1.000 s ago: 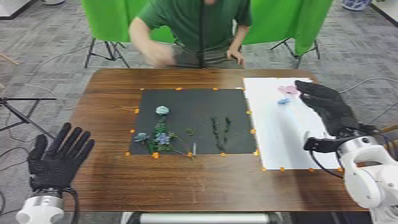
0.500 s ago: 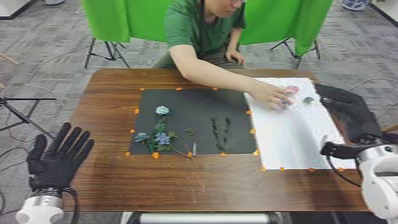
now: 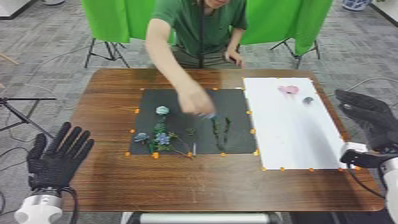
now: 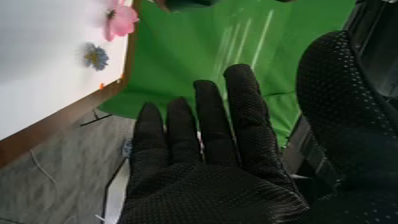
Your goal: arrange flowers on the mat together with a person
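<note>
In the head view, my left hand [image 3: 59, 159] rests open at the table's left side, and my right hand [image 3: 370, 111] is open beyond the white sheet's right edge. The right wrist view shows my right hand [image 4: 209, 185] with straight fingers and nothing held. On the dark mat [image 3: 178, 125] are a pale blue flower [image 3: 162, 110], blue flowers [image 3: 162, 138] with leaves and two thin green stems [image 3: 227, 131]. A person's hand [image 3: 196, 104] holds something small and blue above the stems. A pink flower [image 3: 289, 90] and a grey-blue flower [image 3: 307, 100] lie on the white sheet [image 3: 289, 135].
Orange markers line the mat and sheet. The brown table [image 3: 204, 187] extends in front of the mat. A green backdrop [image 3: 289, 25] stands behind the person, and the table's right edge runs beside my right hand.
The person's hand reached onto the white sheet, then moved left over the mat with the small blue thing. My right hand has drawn away to the right; the left hand has stayed still.
</note>
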Robot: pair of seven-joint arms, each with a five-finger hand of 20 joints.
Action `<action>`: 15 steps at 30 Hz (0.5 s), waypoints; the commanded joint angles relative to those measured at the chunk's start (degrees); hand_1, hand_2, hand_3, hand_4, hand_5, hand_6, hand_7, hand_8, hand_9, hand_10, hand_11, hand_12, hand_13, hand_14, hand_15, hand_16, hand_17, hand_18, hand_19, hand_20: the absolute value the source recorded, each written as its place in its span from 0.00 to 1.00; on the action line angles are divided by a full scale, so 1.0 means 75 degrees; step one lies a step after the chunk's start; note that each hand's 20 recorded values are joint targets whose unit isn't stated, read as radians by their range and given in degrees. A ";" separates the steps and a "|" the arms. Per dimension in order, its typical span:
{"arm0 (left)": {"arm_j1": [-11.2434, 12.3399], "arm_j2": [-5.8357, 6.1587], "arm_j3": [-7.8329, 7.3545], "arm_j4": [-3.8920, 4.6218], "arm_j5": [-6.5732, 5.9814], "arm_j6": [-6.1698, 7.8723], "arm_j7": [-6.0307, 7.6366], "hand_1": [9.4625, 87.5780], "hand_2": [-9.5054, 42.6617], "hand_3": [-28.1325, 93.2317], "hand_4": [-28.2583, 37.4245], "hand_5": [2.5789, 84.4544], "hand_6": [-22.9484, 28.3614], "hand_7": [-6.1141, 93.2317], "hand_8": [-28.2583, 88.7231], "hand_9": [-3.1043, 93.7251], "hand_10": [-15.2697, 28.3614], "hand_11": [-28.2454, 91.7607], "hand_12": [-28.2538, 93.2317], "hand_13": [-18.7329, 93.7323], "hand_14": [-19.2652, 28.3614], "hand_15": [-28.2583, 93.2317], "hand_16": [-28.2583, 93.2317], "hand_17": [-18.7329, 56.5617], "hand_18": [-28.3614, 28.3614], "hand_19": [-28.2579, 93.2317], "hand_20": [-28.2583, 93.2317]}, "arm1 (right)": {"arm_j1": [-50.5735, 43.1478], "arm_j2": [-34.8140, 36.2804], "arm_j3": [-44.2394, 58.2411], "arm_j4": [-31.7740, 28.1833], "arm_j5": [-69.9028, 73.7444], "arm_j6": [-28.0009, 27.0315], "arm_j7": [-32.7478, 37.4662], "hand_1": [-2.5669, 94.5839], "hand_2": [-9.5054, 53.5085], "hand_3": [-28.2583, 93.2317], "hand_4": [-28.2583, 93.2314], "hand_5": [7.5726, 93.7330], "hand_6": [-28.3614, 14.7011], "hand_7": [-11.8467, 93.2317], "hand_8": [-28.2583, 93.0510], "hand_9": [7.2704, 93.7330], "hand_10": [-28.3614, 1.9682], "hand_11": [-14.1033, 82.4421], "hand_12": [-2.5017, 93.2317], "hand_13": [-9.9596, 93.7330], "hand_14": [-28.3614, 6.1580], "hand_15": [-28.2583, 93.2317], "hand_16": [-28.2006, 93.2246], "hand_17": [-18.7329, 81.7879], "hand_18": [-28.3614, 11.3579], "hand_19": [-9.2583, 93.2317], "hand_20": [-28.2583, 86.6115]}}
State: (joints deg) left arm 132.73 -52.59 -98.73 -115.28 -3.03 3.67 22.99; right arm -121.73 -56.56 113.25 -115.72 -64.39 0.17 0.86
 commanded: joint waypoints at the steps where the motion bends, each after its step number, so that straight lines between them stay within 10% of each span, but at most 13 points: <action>1: 0.0056 -0.0054 0.0003 0.0003 -0.0009 0.0092 -0.0037 0.19 0.41 0.80 0.00 0.50 0.56 0.15 0.16 0.45 0.67 0.36 0.30 0.42 0.71 0.46 0.18 0.21 0.71 0.44 0.33 | -0.0129 0.0440 -0.0670 -0.0070 0.0436 0.0906 -0.0112 0.41 0.01 0.85 0.03 0.43 0.62 0.27 0.13 0.37 0.60 0.19 0.12 0.33 0.62 0.33 0.19 0.35 0.53 0.11 0.39; 15: 0.0080 -0.0054 0.0027 -0.0001 -0.0040 0.0093 0.0040 0.19 0.41 0.81 0.00 0.50 0.56 0.15 0.16 0.45 0.67 0.36 0.29 0.42 0.71 0.46 0.18 0.21 0.71 0.44 0.33 | -0.0083 0.0356 -0.0400 0.0067 -0.0049 0.0371 -0.0053 0.41 0.00 0.86 0.03 0.44 0.62 0.27 0.13 0.37 0.61 0.19 0.12 0.33 0.62 0.32 0.20 0.35 0.53 0.11 0.39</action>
State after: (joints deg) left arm 132.76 -52.62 -98.72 -115.30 -3.08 3.87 23.07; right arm -122.32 -55.01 111.70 -115.76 -61.65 0.26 0.89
